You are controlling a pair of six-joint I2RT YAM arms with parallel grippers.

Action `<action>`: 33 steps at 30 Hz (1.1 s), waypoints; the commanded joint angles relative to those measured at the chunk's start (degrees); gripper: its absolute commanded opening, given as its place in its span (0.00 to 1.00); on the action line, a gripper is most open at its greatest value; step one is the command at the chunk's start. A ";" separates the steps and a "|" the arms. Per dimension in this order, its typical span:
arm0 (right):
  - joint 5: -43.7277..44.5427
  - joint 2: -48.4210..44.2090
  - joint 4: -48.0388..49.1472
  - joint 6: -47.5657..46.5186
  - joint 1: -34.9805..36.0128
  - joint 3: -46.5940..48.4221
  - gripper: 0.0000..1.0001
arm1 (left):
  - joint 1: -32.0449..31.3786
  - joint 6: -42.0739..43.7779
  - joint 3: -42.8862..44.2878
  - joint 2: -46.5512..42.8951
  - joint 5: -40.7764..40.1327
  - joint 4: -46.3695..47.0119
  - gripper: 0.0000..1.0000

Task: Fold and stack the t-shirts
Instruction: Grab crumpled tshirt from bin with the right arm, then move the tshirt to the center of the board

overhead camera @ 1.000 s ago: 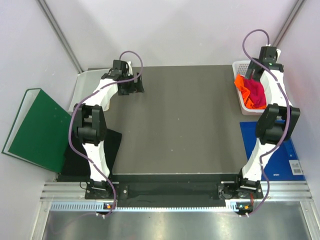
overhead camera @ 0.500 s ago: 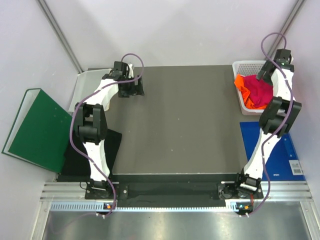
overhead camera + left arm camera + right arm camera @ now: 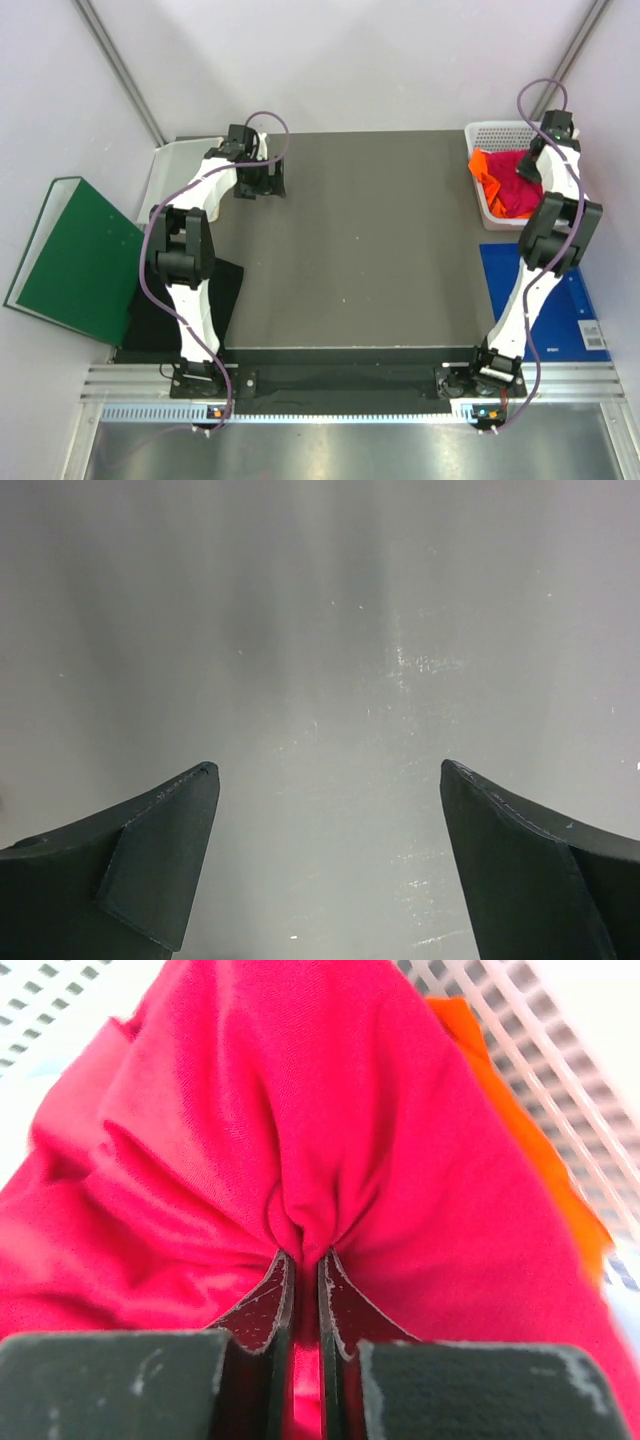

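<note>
Right wrist view shows the right gripper [image 3: 303, 1260] pinched shut on a middle fold of the crimson-pink t-shirt [image 3: 250, 1110], which lies in the white basket [image 3: 490, 127] at upper right of the top view. Soft, light cloth; it will probably drape. The left gripper [image 3: 328, 770] stands wide open, empty.

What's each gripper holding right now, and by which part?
Right gripper pinches a bunched fold of the crimson-pink cloth t-shirt; left gripper open, holding nothing.
</note>
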 commanded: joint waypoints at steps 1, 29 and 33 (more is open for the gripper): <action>1.59 -14.88 3.30 1.18 2.24 -2.50 0.00 | 0.23 0.80 1.24 -0.79 0.24 -0.32 0.96; -16.26 -20.98 -9.53 -3.56 39.33 -10.32 0.44 | 2.08 -4.39 -2.89 -11.42 -7.15 1.70 0.99; -12.56 -24.83 -5.06 -2.69 39.51 -14.70 1.00 | 1.90 -4.12 -4.38 -11.78 3.09 3.53 0.99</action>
